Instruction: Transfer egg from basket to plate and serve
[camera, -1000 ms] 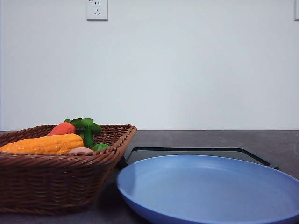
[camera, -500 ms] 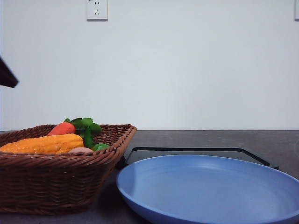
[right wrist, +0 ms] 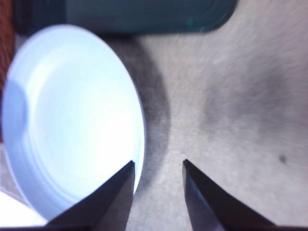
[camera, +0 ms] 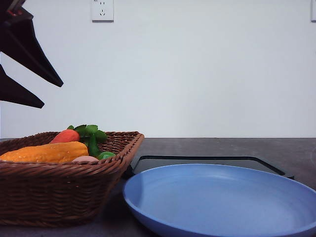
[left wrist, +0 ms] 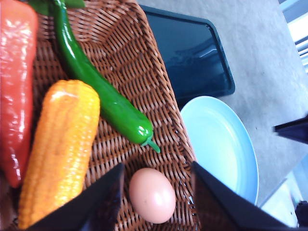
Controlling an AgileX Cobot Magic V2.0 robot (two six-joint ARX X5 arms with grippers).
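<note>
Now our left gripper (camera: pixel 52 94) has swung in high above the basket (camera: pixel 59 190), jaws spread and empty. Our egg (left wrist: pixel 152 195) lies on the basket's floor beside the corn (left wrist: pixel 60 149), untouched. On the right, our right gripper (right wrist: pixel 158 168) hovers parted beside the bare plate (camera: pixel 222 197).

The front view sits low at tabletop (camera: pixel 222 148) height, close behind the basket (camera: pixel 59 192) and plate (camera: pixel 222 197), facing the wall. Both wrist views look steeply down from above; all three share the plate and the black tray (left wrist: pixel 192 53).
</note>
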